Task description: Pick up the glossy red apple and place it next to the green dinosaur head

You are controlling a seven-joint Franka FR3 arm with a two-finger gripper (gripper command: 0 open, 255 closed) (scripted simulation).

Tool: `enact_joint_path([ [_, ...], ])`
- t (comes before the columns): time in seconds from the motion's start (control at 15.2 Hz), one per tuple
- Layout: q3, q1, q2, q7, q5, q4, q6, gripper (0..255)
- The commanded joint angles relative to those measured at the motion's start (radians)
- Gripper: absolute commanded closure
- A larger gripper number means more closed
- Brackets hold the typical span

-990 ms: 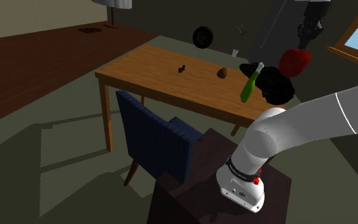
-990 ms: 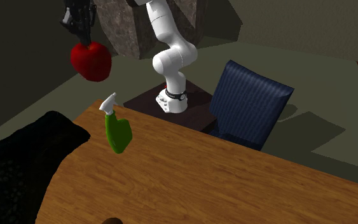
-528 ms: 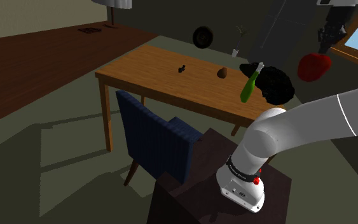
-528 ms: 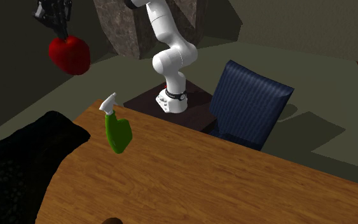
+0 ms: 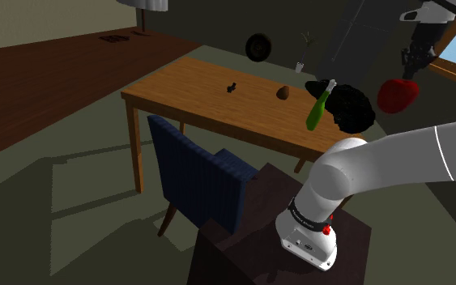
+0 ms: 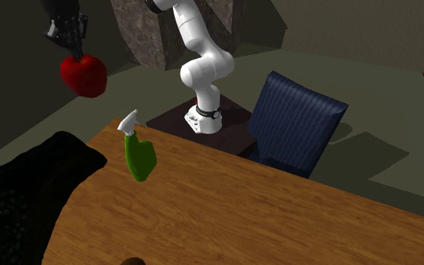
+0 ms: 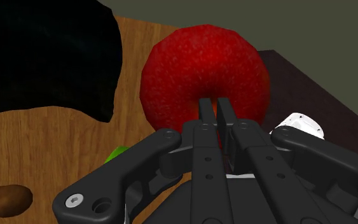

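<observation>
**A:** What is the pincer doing right now?

**B:** It is pinching the red apple. The two black fingers are sitting almost together, biting a narrow bit at the apple's top, and the fruit is hanging under them in the air.

**A:** Over the desk?

**B:** It is hanging high, about at the desk's end (in the shoulder view it is floating just past the black heap), and touching nothing but the fingers.

**A:** How is it going to handle?

**B:** I am judging it as firm, fairly light, round and glossy, so slippery. That thin pinch is giving little hold; a grip across the widest part would be safer. Set down, it is likely going to roll.

**A:** And on the desk?

**B:** The green spray bottle is leaning on the desk near the heap, well below the apple. Farther along, a small brown lump is lying on the wood.
</observation>
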Motion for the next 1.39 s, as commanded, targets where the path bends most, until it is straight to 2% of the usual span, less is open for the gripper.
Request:
enact_joint_path([
  [0.0,-0.001,-0.007,-0.018,0.016,-0.006,-0.041,0.021,255],
  [1.32,-0.062,-0.061,-0.143,0.117,-0.081,-0.351,0.205,255],
])
